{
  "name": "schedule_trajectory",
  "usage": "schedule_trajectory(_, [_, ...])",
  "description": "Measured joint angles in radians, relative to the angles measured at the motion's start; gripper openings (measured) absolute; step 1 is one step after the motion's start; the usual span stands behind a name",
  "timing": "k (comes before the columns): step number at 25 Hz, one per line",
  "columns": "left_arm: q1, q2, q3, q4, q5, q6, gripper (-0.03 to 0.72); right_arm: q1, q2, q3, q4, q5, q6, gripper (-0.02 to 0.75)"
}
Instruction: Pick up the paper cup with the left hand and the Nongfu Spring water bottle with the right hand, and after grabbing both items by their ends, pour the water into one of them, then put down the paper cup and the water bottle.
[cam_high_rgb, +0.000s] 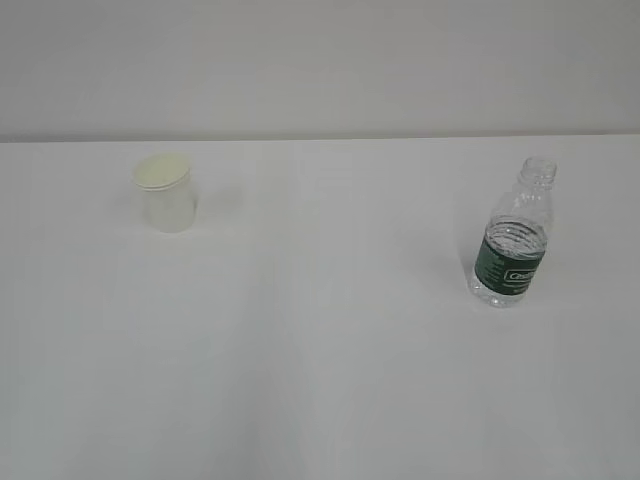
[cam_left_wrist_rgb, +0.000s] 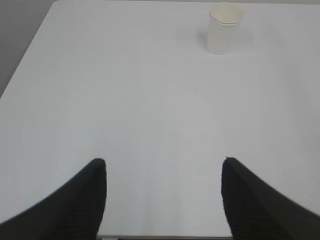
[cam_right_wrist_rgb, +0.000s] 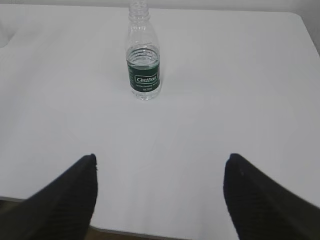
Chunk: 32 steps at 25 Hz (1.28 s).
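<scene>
Exterior view: paper cup upright at ten o'clock on the white counter, C'estbon water bottle upright and uncapped at three o'clock, well apart. Left hand spread wide, empty, cup at one o'clock ahead. Right hand spread wide, empty, bottle at eleven o'clock ahead.

White table, plain pale wall behind, soft even light

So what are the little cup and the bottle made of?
The paper cup looks like thin paper: matte, cream-white, with a rolled rim. The water bottle looks like clear plastic: see-through and shiny, ribbed, with a dark green label band that could be paper or film.
</scene>
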Motion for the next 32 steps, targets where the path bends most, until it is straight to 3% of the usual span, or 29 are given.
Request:
schedule_trajectory(12, [0.0, 0.171, -0.008, -0.014, -0.024, 0.0, 0.52, 0.0, 0.132, -0.039, 0.0, -0.075, -0.007, 0.588])
schedule_trajectory(24, [0.0, 0.353, -0.032, -0.035, -0.345, 0.0, 0.52, 0.0, 0.298, -0.043, 0.002, -0.249, -0.008, 0.588])
schedule_trajectory(32, [0.0, 0.498, -0.032, -0.04, -0.467, 0.0, 0.52, 0.0, 0.386, -0.043, 0.003, -0.34, -0.044, 0.588])
